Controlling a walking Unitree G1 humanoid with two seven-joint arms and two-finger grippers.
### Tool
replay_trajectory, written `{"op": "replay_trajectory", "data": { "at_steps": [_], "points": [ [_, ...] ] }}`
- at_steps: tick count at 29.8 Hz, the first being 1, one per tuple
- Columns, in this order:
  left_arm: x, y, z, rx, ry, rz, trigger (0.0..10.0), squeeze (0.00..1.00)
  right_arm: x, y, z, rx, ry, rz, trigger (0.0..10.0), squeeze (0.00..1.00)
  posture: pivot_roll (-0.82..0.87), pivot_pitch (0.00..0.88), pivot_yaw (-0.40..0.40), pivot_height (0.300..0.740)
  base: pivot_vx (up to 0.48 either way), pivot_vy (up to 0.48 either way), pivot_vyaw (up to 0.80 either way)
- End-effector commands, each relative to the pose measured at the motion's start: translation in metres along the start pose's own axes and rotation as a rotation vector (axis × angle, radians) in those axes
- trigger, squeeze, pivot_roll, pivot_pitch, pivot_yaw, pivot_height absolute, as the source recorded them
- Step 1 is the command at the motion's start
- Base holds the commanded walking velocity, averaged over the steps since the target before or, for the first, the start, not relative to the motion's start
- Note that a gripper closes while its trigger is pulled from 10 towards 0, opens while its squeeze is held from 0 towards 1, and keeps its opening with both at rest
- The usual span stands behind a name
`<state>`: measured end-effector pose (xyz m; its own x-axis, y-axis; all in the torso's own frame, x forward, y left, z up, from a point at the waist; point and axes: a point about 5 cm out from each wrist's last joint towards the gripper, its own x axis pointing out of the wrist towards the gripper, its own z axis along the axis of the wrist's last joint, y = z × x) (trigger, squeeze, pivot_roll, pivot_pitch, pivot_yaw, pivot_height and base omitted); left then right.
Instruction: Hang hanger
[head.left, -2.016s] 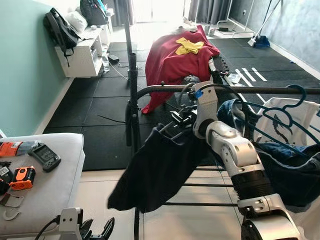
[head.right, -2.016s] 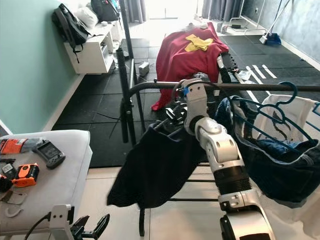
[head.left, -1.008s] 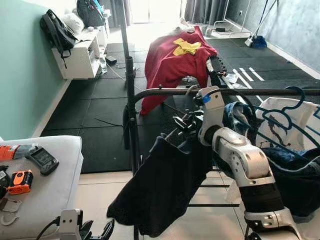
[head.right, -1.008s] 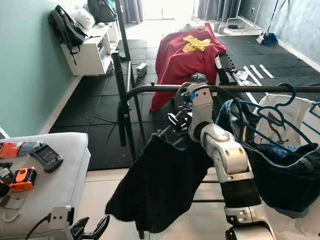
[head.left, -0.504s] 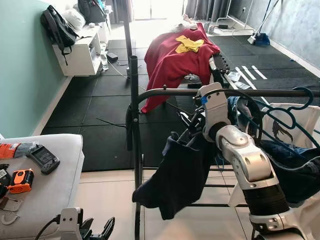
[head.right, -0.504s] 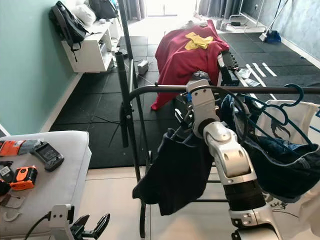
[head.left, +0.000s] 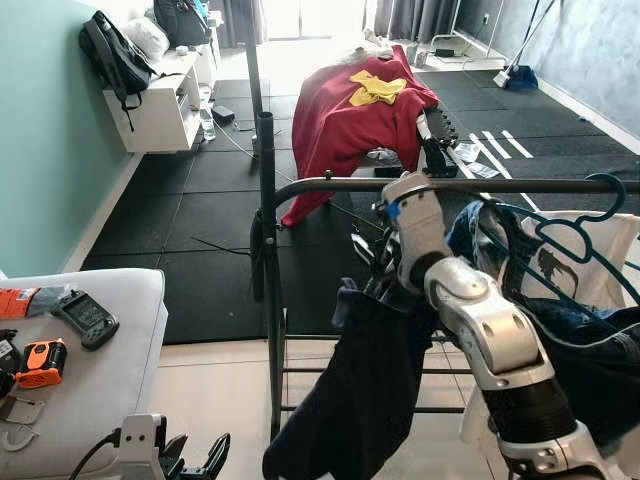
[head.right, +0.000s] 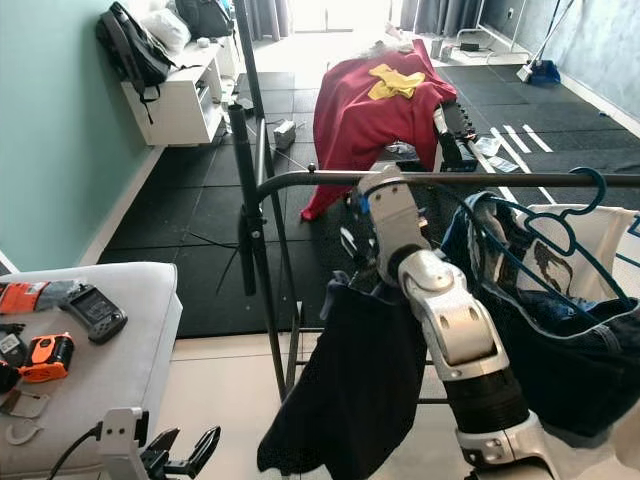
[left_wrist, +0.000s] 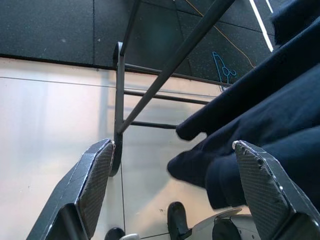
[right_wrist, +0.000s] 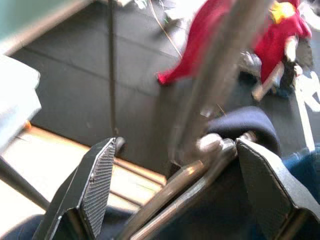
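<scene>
Swinging in since 2 seconds ago, the dark garment (head.left: 350, 400) now droops straight beneath the rail (head.left: 330, 184). Its hanger (right_wrist: 200, 172) sits between the right gripper's (right_wrist: 175, 190) spread fingers, seemingly hooked; withdrawal remains.

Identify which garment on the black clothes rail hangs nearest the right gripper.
The dark navy garment, hanging directly beside the right gripper at the black rail. The white printed shirt on the blue hanger hangs farther right.
</scene>
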<state>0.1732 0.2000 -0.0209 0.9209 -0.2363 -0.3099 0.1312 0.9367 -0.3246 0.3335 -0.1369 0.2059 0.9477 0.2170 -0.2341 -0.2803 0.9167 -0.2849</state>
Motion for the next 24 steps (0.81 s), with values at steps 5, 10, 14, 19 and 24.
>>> {"op": "replay_trajectory", "data": {
  "at_steps": [5,10,14,19,24],
  "points": [
    [-0.002,0.0,-0.002,-0.015,0.007,-0.002,10.0,0.0,-0.002,0.0,-0.009,0.026,0.088,-0.022,10.0,0.0,-0.13,0.065,0.018,0.736,0.0,0.0,0.0],
    [-0.003,-0.001,-0.002,-0.014,0.007,-0.003,10.0,0.0,-0.003,-0.007,-0.023,0.084,0.17,-0.065,10.0,0.0,-0.13,0.063,0.018,0.736,0.0,0.0,0.0],
    [-0.003,-0.001,-0.002,-0.014,0.008,-0.004,10.0,0.0,-0.003,-0.008,-0.025,0.102,0.193,-0.07,5.4,0.0,-0.13,0.063,0.018,0.736,0.0,0.0,0.0],
    [-0.003,-0.001,-0.002,-0.013,0.009,-0.004,10.0,0.0,-0.005,-0.01,-0.028,0.122,0.209,-0.079,0.0,0.0,-0.13,0.063,0.02,0.736,0.0,0.0,0.0],
    [-0.003,0.0,-0.001,-0.012,0.01,-0.004,10.0,0.0,-0.006,-0.014,-0.026,0.126,0.206,-0.092,0.0,0.0,-0.13,0.062,0.021,0.736,0.0,0.0,0.0]
  ]
}}
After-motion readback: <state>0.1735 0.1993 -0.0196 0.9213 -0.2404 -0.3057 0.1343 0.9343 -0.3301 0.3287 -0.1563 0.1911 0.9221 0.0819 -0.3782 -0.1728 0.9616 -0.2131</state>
